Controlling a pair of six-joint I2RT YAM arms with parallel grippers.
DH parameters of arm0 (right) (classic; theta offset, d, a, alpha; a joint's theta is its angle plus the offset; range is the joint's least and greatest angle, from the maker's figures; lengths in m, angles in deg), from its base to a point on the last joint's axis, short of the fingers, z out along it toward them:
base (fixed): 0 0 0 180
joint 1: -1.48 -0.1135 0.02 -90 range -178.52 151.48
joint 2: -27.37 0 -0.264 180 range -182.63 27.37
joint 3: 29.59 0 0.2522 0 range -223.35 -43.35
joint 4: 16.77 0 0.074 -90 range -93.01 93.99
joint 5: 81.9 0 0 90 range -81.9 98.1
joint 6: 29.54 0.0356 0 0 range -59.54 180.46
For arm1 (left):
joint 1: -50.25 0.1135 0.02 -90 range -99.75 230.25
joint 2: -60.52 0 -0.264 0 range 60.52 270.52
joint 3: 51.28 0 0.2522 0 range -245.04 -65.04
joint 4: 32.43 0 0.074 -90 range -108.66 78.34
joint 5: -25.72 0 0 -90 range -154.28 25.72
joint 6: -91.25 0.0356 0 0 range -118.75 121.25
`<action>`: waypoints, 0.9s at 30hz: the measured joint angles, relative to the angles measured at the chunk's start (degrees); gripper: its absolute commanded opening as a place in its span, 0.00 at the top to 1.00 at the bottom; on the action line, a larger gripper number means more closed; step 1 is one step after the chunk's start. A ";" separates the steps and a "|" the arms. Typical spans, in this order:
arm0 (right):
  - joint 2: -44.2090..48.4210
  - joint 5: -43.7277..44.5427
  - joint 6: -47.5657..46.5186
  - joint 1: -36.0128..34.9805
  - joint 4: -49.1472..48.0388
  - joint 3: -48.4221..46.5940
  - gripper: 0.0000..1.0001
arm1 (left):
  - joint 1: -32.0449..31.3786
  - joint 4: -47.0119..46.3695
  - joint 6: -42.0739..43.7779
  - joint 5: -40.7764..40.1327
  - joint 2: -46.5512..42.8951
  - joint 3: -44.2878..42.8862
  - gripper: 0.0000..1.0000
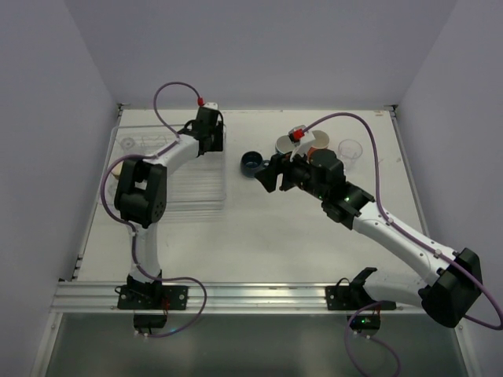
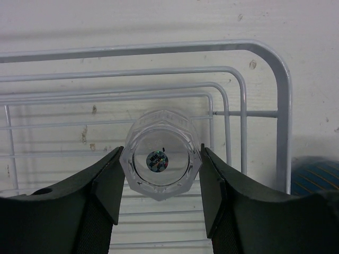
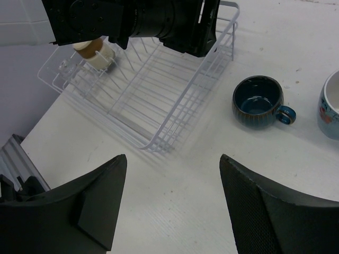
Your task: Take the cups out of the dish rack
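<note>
The dish rack (image 1: pixel 192 198) is a white wire rack at the left of the table, also in the left wrist view (image 2: pixel 286 106) and the right wrist view (image 3: pixel 186 94). My left gripper (image 1: pixel 211 146) reaches into its far right corner. Its fingers (image 2: pixel 106 185) press both sides of a small clear cup (image 2: pixel 161 174) that stands upside down. My right gripper (image 1: pixel 273 181) is open and empty (image 3: pixel 173 157) over bare table. A dark-blue mug (image 1: pixel 251 162) stands upright just beyond it (image 3: pixel 258 103). A tan cup (image 3: pixel 98 50) lies in the rack's far end.
Behind the right gripper stand a tan and orange cup (image 1: pixel 287 145), a clear cup (image 1: pixel 350 150) and a light mug with a white inside (image 3: pixel 331 106). More clear cups (image 1: pixel 127 144) sit at the rack's back left. White walls close off the table's sides and back.
</note>
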 measured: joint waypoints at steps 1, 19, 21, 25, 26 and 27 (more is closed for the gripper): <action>0.00 -0.15 0.17 0.00 -0.20 0.09 0.27 | 0.04 -0.02 0.11 0.00 -0.02 0.02 0.61; 0.00 -4.46 15.34 -2.21 -13.07 5.64 0.30 | 0.31 -6.43 -7.37 11.47 -42.60 22.93 0.72; -0.02 -5.64 17.88 -2.21 -15.89 6.08 0.30 | 0.31 -9.14 -10.27 16.39 -50.03 27.32 0.72; -0.13 -8.50 23.69 -2.25 -26.23 8.68 0.32 | 0.31 -16.09 -16.98 25.73 -60.43 35.98 0.73; -0.26 -8.83 24.74 -2.27 -27.85 9.07 0.32 | 0.33 -17.40 -18.51 27.54 -61.83 37.77 0.73; -0.55 -9.49 25.92 -2.27 -29.53 9.33 0.32 | 0.35 -19.54 -20.65 29.64 -63.56 40.30 0.73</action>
